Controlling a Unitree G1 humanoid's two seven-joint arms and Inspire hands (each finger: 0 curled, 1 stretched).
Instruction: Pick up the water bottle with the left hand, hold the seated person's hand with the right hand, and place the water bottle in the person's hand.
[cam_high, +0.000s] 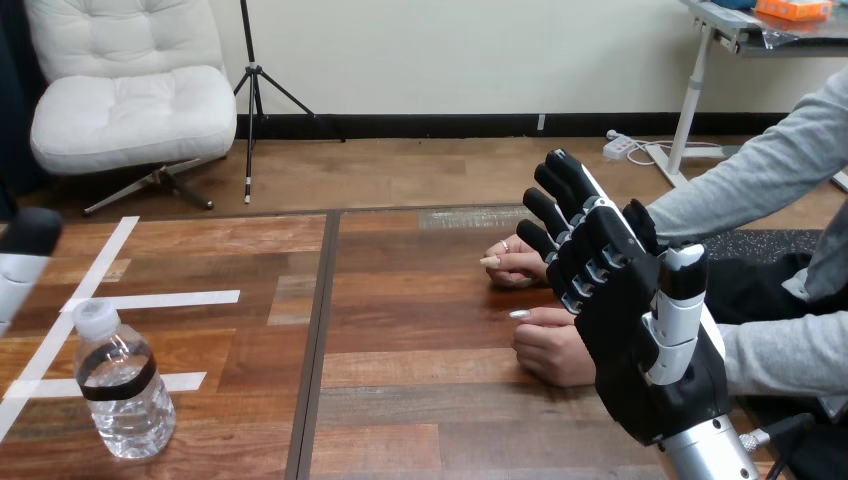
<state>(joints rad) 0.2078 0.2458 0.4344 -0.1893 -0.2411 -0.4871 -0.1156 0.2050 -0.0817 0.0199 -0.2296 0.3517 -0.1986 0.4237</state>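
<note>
1. The water bottle (120, 388) is standing upright on the counter (430, 400), down in the near-left corner. It's clear plastic with a white cap (95, 318) on top and a black band round the middle. Nothing is touching it.
2. White tape strips (150, 298) run across the wood around the bottle, and one of them passes right behind it.
3. A black-and-white bit of the left robot hand (25, 245) pokes in at the view's left edge, up above the bottle and clear of it. Honestly can't tell whether it's released or clenched.
4. Over on the right side, well apart from the bottle, the right robot hand (630, 320) is raised off the counter. It's released, with its fingers (575, 180) straight and angled up and to the left, and the thumb (680, 300) upright beside them. It's grasping nothing.
5. The person's two hands rest on the counter on the right side. The person's upper hand (515, 262) is loosely curled, and the person's lower hand (550, 348) lies closer to the robot with its fingers tucked.
6. The right robot hand overlaps both of the person's hands in the view. Whether it actually touches either one, can't tell. None of its fingers curl round them.
7. A dark seam (318, 340) runs front to back down the counter, between the bottle's side and the side with the hands.
</note>
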